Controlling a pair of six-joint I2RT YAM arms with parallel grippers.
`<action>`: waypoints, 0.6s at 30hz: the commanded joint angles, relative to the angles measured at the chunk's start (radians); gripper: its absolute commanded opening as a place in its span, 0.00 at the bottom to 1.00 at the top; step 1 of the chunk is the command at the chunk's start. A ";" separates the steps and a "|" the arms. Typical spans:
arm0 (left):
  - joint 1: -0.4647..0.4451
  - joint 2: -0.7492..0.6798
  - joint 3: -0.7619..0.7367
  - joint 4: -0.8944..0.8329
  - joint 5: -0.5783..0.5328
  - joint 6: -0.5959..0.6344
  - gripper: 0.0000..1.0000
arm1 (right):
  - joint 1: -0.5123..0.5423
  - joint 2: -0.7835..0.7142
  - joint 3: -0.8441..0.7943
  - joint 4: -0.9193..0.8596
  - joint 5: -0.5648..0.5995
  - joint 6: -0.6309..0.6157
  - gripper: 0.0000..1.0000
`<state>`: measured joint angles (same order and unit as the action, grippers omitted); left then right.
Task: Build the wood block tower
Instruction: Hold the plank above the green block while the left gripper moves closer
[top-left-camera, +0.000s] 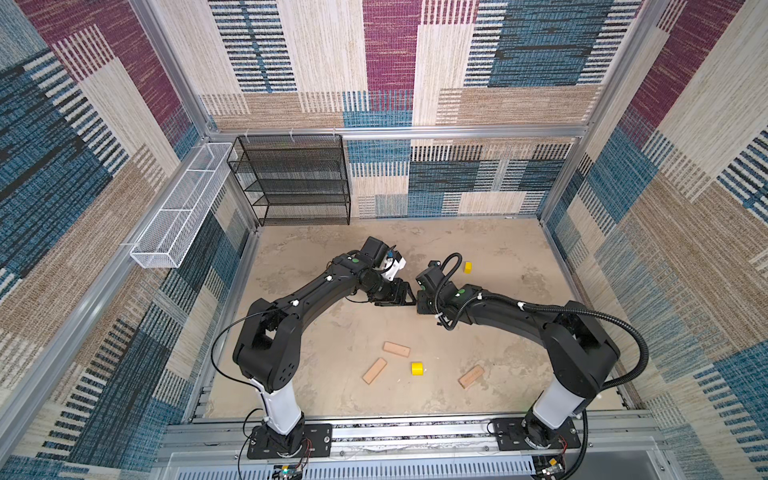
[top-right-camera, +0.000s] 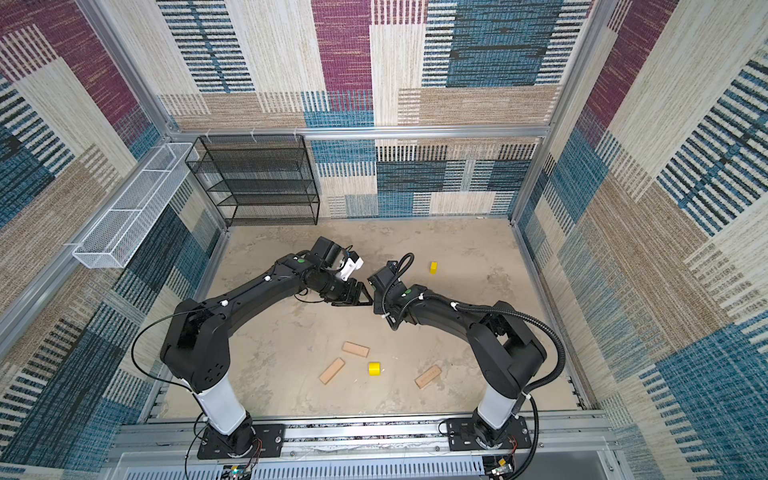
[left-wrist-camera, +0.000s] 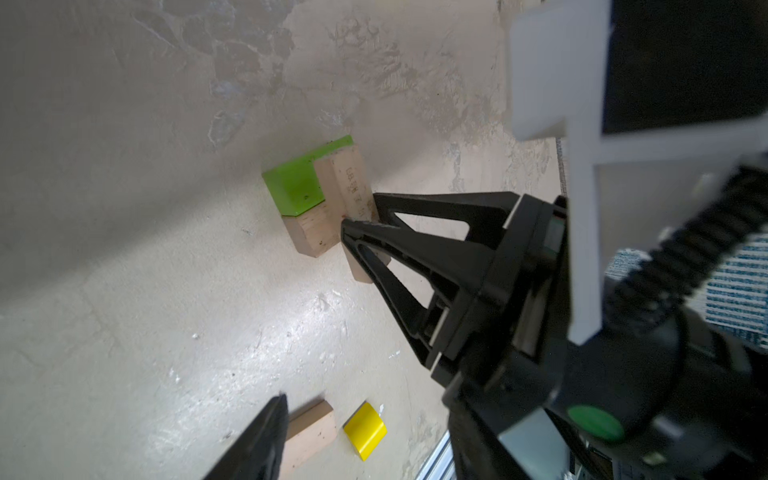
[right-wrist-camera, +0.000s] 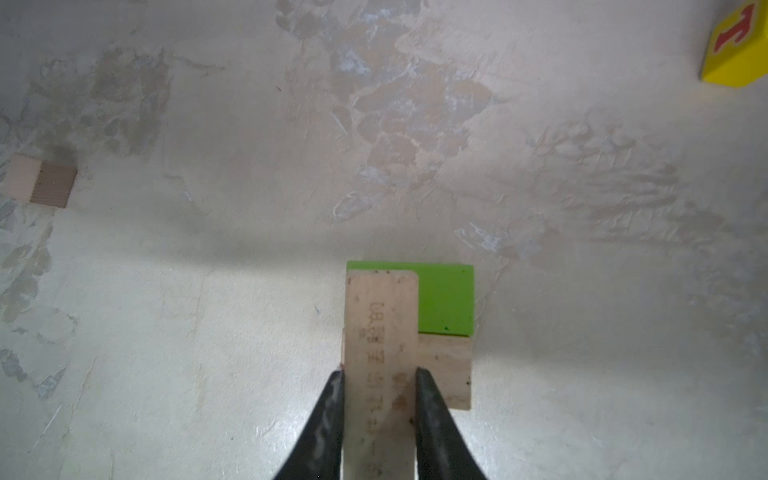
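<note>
Well left of the tower (right-wrist-camera: 432, 316), a white wire basket (top-left-camera: 174, 216) hangs on the side wall. Beside it a black mesh rack (top-left-camera: 291, 178) stands against the back wall.

The left arm (top-left-camera: 307, 295) reaches in low from the tower's left, elbow bent. The left gripper (top-left-camera: 403, 300) stands just beside the tower with jaws parted, gripping no block.

The tower sits mid-desk (top-left-camera: 332, 332), under the two grippers in both top views. It is a lime-green brick (right-wrist-camera: 446, 299) adjoining a tan block (right-wrist-camera: 446, 370), with a top plank (right-wrist-camera: 380, 316) laid along one edge. The right gripper (right-wrist-camera: 380, 374) is clamped across that top plank's width. The right arm (top-left-camera: 519, 320) stretches in from the tower's right.

Nearer the arm bases than the tower lie a loose plank (top-left-camera: 374, 370), a second plank (top-left-camera: 396, 349), a yellow piece (top-left-camera: 417, 368) and a third plank (top-left-camera: 471, 376). A yellow cube (top-left-camera: 468, 267) with a red mark lies beyond the tower, to its right.
</note>
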<state>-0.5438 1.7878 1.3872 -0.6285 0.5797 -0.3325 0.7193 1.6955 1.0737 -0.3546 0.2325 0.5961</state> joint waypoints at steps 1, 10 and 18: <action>0.018 0.003 -0.025 0.032 0.017 -0.019 0.67 | 0.003 -0.004 -0.001 0.031 -0.012 0.005 0.00; 0.049 -0.009 -0.060 0.066 0.061 -0.046 0.86 | 0.000 0.028 0.034 0.003 0.001 -0.025 0.00; 0.101 -0.021 -0.069 0.087 0.100 -0.074 0.83 | -0.009 0.037 0.043 -0.015 0.025 -0.030 0.02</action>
<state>-0.4503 1.7775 1.3239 -0.5671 0.6441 -0.3901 0.7128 1.7294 1.1091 -0.3645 0.2302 0.5732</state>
